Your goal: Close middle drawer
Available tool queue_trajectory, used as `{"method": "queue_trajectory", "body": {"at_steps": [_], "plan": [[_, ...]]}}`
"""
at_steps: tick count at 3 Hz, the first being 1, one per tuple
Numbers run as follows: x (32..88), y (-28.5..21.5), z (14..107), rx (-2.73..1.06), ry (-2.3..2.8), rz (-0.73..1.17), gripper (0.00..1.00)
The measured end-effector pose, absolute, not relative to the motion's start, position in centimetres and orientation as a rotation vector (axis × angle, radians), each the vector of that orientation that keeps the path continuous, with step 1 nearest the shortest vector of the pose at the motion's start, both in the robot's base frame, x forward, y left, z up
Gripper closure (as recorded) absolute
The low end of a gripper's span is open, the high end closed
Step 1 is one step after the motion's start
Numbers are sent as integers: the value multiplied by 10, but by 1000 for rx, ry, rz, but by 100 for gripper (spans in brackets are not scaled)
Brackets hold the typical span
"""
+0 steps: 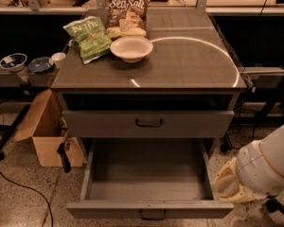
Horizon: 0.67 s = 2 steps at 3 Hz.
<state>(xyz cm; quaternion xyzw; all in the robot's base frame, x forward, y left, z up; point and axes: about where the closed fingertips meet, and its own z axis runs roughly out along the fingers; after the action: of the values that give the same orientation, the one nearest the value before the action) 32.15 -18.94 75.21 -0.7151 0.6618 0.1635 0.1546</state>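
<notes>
- Standing pulled far out of the cabinet, the middle drawer (109, 210) shows its whole flat tray, with the low front panel and dark loop handle (153, 215) facing the camera.
- Nothing of the closing looks done yet; the full push back in remains.
- The gripper (229, 187) hangs low, just to the right of the middle drawer's front corner, apart from the panel; I cannot tell whether it is clenched or released, and it grasps nothing visible.
- Judging from this, it must come round to the front panel before it can push.
- Directly above the middle drawer sits the taller-fronted drawer (189, 124).
- Higher above, the grey countertop (194, 65) carries a green chip bag (87, 39), a Sea Salt bag (128, 13) and a white bowl (131, 48).
- To the middle drawer's left stand a cardboard box (47, 136) and a cable (23, 188) on the speckled floor (19, 212).
</notes>
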Motion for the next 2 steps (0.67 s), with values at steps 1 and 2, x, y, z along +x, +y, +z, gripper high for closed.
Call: {"method": "queue_trajectory", "body": {"at_steps": [1, 2], "plan": [[310, -186, 716, -2039, 1960, 494, 100], [301, -181, 689, -2030, 1968, 546, 100]]}}
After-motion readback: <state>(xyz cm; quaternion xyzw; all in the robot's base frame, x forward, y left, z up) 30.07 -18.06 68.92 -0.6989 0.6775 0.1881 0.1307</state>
